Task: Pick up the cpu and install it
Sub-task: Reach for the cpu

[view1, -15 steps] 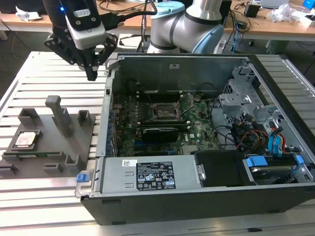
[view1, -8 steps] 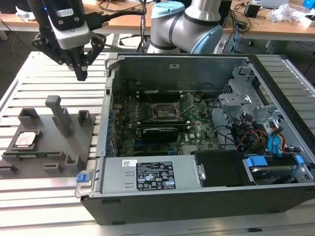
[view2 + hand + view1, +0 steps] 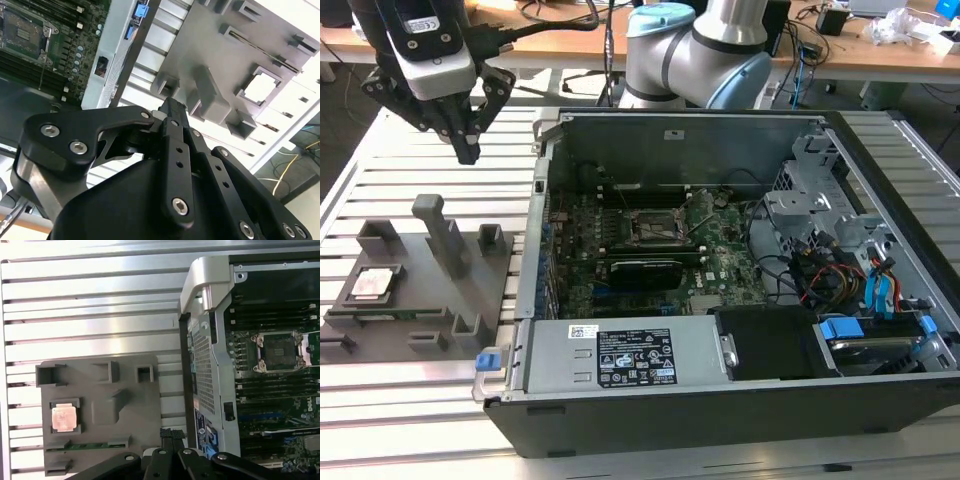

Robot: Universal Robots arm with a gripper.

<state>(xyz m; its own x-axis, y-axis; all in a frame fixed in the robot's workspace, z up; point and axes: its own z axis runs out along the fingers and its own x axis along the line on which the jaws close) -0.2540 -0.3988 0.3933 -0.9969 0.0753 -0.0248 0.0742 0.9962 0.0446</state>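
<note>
On the grey fixture [image 3: 425, 268] at the exterior view's left, the cpu [image 3: 375, 283] lies in a square pocket, with the gripper [image 3: 467, 152] up in the air, apart from it.
Gripper hangs over the fixture's far edge, fingers pressed together, nothing held. In the exterior view the cpu sits nearer and further left than the gripper, shiny side up, well apart. The open computer case [image 3: 720, 405] stands just right of the fixture, with the socket [image 3: 655, 228] on its board.

The silver-grey arm [image 3: 725, 30] has pale blue joint caps, and its black jaws carry silver screws.
</note>
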